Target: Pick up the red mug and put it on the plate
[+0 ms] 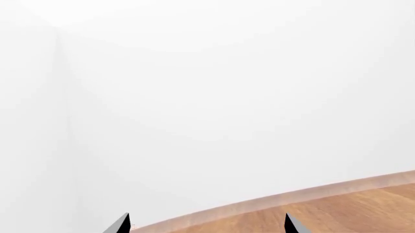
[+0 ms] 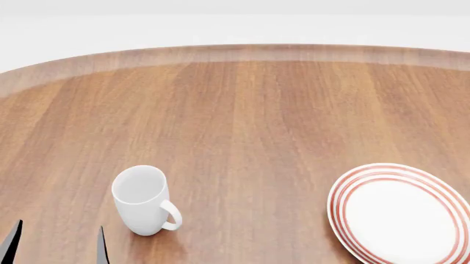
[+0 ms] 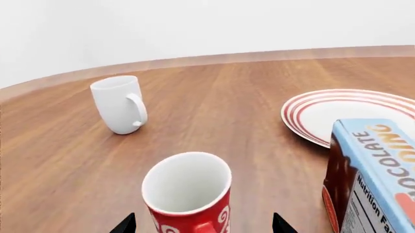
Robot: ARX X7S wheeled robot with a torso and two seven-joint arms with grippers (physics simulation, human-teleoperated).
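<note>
In the right wrist view the red mug (image 3: pixel 189 196) stands upright on the wooden table, white inside, with white swirls and its handle turned toward the camera. My right gripper (image 3: pixel 203 228) is open, its two dark fingertips (image 3: pixel 126 225) wide apart on either side of the mug without touching it. The plate (image 3: pixel 337 114) with red rings lies beyond, to the mug's right; the head view shows it too, plate (image 2: pixel 400 214). The red mug is out of the head view. My left gripper (image 2: pixel 55 247) is open over the table's near left, holding nothing.
A plain white mug (image 2: pixel 143 201) stands upright near the left gripper, handle to the right. A blue and brown chocolate carton (image 3: pixel 376 177) stands close beside the red mug, between it and the plate. The round table's edge (image 2: pixel 235 52) curves along the far side.
</note>
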